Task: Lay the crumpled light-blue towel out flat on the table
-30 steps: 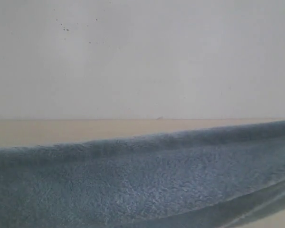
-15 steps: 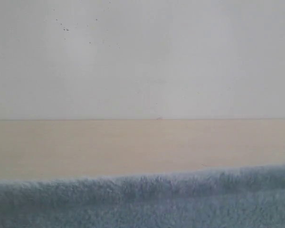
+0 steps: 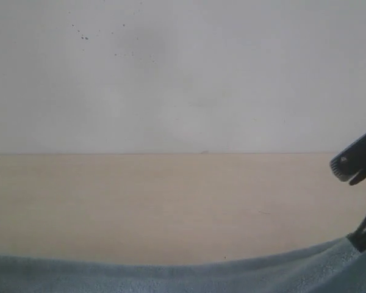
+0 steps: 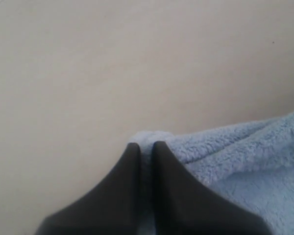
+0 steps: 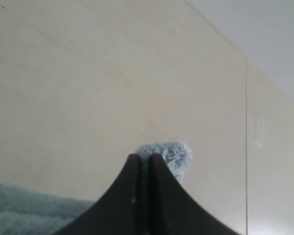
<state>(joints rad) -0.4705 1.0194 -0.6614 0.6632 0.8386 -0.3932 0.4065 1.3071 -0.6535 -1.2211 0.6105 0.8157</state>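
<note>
The pale light-blue towel (image 3: 171, 278) shows as a low strip along the bottom of the exterior view, its top edge sagging in the middle and rising toward the right. My right gripper (image 3: 363, 201) is at the right edge there, dark, holding the towel's end. In the right wrist view my right gripper (image 5: 145, 159) is shut on a fluffy corner of the towel (image 5: 169, 155) that sticks out past the tips. In the left wrist view my left gripper (image 4: 146, 147) is shut on another corner of the towel (image 4: 245, 156), above the beige table (image 4: 112, 73).
The table (image 3: 171, 201) stretches back to a white wall (image 3: 183, 73) with a few dark specks. A thin seam line (image 5: 246, 147) runs across the table surface in the right wrist view.
The towel's top edge has dropped steadily from mid-frame to the bottom of the exterior view, uncovering more table. The right gripper has come into view at the right edge.
</note>
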